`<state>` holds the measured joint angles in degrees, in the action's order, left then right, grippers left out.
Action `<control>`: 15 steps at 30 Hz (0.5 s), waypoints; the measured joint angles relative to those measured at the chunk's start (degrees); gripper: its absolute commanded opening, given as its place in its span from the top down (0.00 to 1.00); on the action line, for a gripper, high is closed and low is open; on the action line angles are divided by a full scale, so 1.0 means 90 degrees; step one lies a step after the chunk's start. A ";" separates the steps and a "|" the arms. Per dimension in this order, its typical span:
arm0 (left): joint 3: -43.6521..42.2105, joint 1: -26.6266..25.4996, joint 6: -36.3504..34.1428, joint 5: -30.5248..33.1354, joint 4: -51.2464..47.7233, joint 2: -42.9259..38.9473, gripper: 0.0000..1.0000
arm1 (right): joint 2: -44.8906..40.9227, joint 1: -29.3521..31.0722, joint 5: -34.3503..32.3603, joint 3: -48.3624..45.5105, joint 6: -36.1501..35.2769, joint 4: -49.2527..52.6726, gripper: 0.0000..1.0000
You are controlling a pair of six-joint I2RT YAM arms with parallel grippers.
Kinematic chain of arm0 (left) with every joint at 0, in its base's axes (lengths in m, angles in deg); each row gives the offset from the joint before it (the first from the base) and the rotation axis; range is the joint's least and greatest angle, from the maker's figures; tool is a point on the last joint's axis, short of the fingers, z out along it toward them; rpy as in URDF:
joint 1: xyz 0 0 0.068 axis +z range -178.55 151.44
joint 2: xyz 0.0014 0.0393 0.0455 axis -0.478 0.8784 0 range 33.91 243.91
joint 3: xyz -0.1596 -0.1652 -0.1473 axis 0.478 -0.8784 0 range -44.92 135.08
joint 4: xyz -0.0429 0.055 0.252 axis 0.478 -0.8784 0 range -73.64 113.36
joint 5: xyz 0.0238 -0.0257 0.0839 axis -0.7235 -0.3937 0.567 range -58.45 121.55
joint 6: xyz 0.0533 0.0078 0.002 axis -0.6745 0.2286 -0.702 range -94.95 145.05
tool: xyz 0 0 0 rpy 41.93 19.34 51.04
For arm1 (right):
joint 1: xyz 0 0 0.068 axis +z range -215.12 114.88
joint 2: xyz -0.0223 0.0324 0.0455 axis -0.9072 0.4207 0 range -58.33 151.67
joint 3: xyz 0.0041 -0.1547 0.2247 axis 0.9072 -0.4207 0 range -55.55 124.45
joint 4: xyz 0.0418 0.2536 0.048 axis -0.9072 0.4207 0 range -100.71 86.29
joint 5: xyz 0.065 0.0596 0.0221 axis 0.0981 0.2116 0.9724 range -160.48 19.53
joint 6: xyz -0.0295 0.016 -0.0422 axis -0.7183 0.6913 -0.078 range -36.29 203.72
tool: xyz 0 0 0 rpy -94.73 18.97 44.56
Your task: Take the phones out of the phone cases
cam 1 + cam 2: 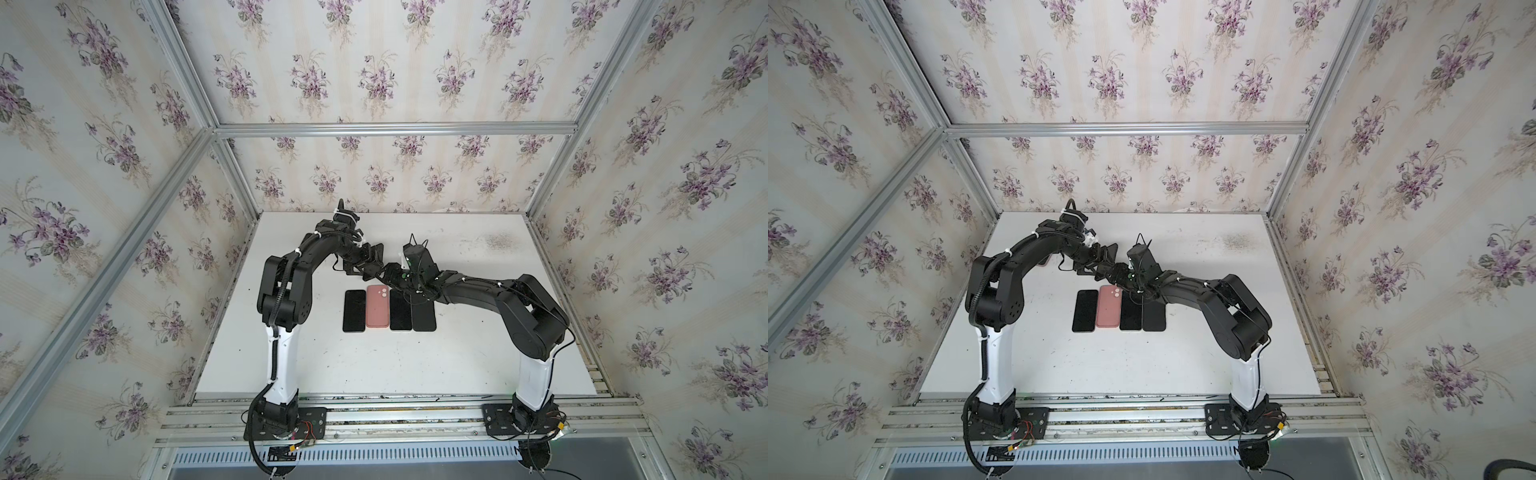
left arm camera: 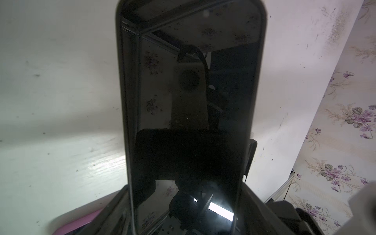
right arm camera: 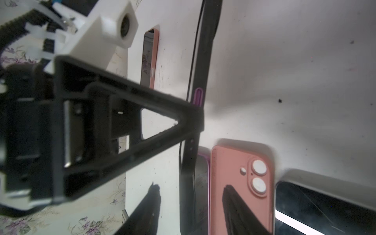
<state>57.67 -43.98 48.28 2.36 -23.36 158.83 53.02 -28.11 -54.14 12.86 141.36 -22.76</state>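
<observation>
Black rubbery phone case [image 3: 204,61], dark glass phone [image 2: 183,97] inside, sits pinched by left jaws; right jaws straddle it, spread. Uneven squeeze could drop it onto pink-cased phone [image 1: 377,306] at six o'clock.

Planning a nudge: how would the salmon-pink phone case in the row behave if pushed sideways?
The salmon-pink phone case lies flat, so it probably won't tip or roll. Its matte skin looks grippy; it may drag. A black glossy phone and another flank it closely, so it would likely shove one.
</observation>
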 measured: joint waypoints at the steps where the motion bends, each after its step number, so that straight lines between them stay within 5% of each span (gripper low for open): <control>1: -0.0029 0.0000 0.0002 -0.0027 0.0017 -0.0027 0.44 | 0.0041 0.0000 -0.0015 0.0027 0.0019 -0.0015 0.51; 15: -0.0350 -0.0046 0.0049 -0.0124 0.0260 -0.0243 0.44 | 0.0321 0.0029 -0.0301 0.0253 0.0347 -0.0221 0.71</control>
<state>54.52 -44.39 48.71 1.24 -21.02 156.64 55.91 -27.85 -56.85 15.13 144.49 -24.75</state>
